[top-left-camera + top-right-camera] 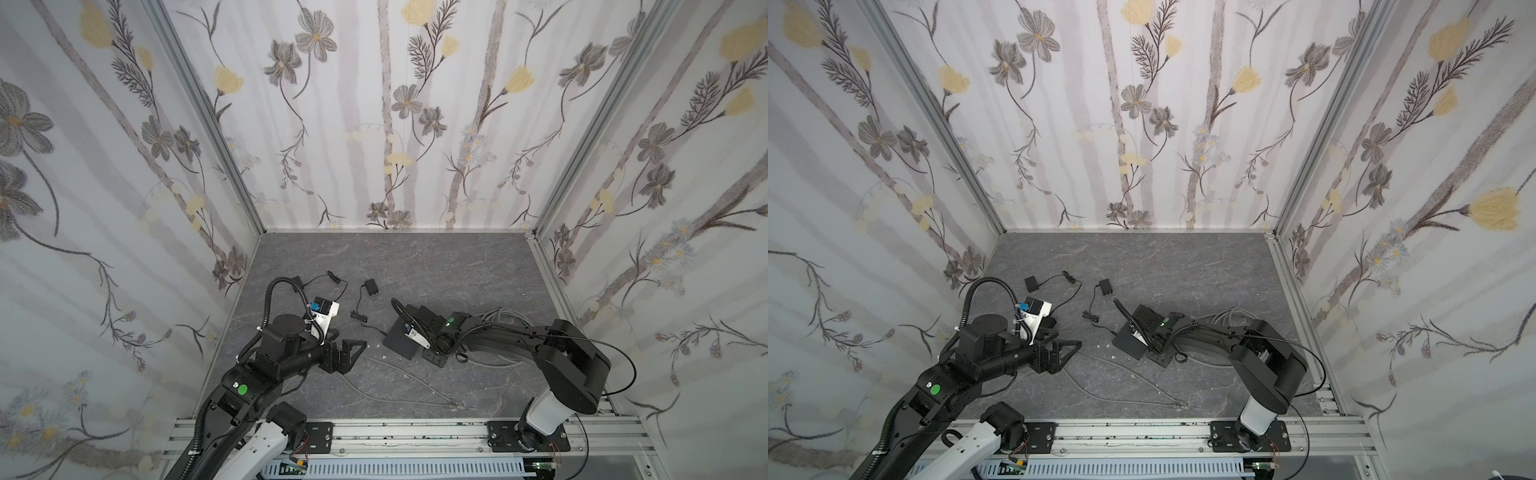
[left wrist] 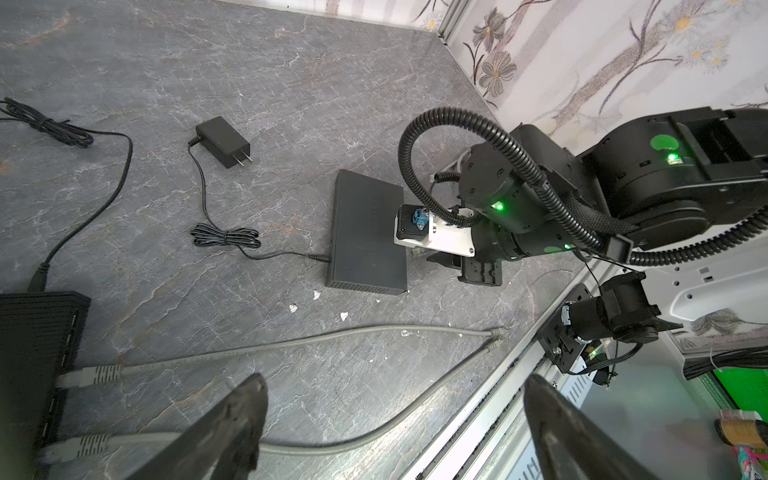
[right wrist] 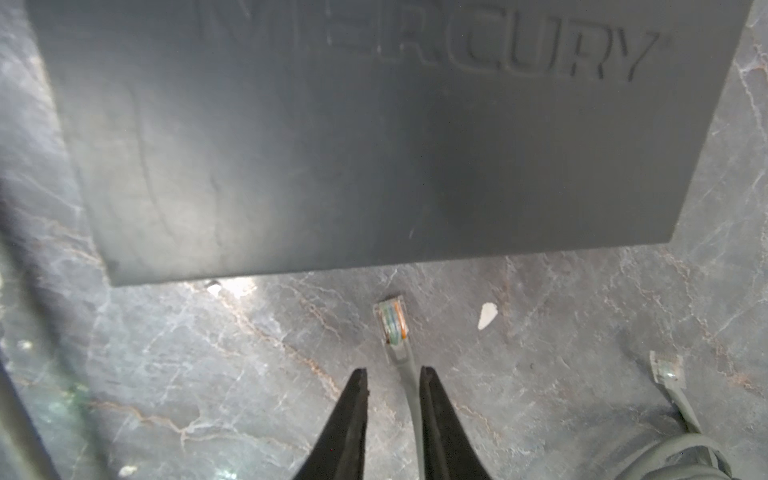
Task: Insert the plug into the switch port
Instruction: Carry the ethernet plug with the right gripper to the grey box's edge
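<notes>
plug just short of the switch edge, not touching it, its grey cable running between the narrowly parted fingers of the right tool, grip unclear, left tool spread wide above the tabletop

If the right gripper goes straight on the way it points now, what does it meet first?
The plug, just ahead of the right gripper. If it grips that cable, which I cannot tell, then the switch edge beyond.
</notes>
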Available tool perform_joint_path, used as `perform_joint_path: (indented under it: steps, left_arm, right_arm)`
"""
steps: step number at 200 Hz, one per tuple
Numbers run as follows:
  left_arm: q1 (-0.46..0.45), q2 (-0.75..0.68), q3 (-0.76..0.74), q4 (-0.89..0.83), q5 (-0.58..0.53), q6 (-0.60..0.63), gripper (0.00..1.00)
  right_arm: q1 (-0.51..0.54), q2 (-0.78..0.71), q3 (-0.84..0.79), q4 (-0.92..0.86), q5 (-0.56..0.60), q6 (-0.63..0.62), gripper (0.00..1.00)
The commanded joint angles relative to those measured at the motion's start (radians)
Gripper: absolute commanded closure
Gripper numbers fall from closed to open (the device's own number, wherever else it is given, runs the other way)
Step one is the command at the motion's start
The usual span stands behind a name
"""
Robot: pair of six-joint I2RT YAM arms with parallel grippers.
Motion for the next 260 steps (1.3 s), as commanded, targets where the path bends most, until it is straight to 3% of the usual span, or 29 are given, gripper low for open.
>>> perform_joint_path:
  steps: [1, 105, 152, 204, 260]
  left_arm:
    - [-0.001, 0.002, 0.000, 0.033, -0.004, 0.004, 0.03]
    - [-0.006, 0.007, -0.001, 0.032, -0.015, 0.002, 0.03]
    - [-0.011, 0.012, -0.001, 0.032, -0.020, 0.001, 0.03]
    - [-0.023, 0.023, 0.001, 0.026, -0.040, -0.004, 0.03]
    - [-0.036, 0.103, 0.026, 0.014, -0.084, -0.150, 0.04]
  right_arm:
    - [-0.007, 0.008, -0.005, 0.039, -0.022, -0.017, 0.75]
    - [-0.025, 0.019, -0.033, 0.080, -0.045, -0.023, 0.76]
    - [-0.029, -0.012, -0.055, 0.117, -0.079, -0.023, 0.86]
    - [-0.030, -0.066, -0.072, 0.157, -0.153, -0.008, 0.91]
    - [-0.019, -0.123, -0.121, 0.234, -0.262, 0.083, 0.87]
